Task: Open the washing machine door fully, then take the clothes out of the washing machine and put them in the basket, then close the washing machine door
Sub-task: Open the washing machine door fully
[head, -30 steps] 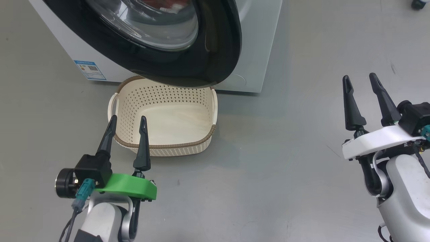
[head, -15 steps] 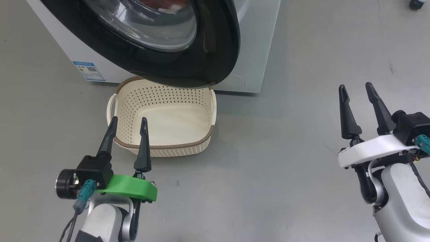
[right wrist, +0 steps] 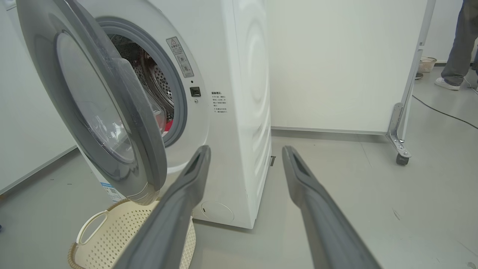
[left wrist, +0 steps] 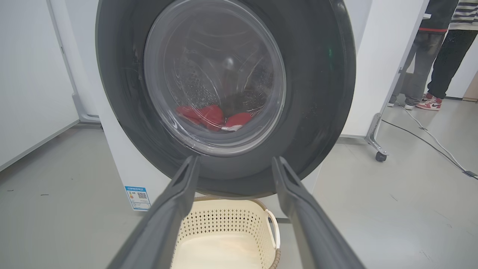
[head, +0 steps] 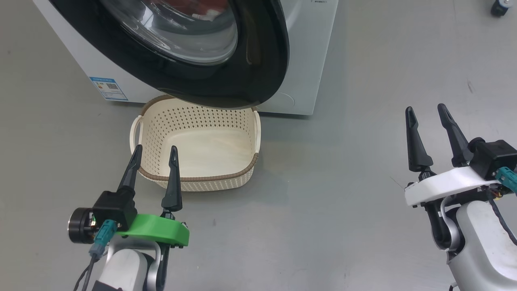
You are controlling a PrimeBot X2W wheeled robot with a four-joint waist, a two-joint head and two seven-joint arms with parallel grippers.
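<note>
The large round washing machine door with its glossy black rim (head: pixel 262 60) hung only partly open over the empty cream perforated plastic basket (head: pixel 202 177) on the floor. Bright red clothes (left wrist: pixel 209 116) lay inside the big white washing machine (head: pixel 311 48). The left fingers (head: pixel 173 182) and right fingers (head: pixel 416 141) were spread wide, holding nothing. Nearly the whole task remained.

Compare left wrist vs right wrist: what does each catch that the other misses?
Left wrist: the washing machine door face-on, the clothes heaped behind its glass, a red-and-white sneaker. Right wrist: the door's edge standing ajar, the grey rubber ring, a warning sticker, the side panel of the washing machine. Both: door, machine, the basket, blue label, some red fabric.
</note>
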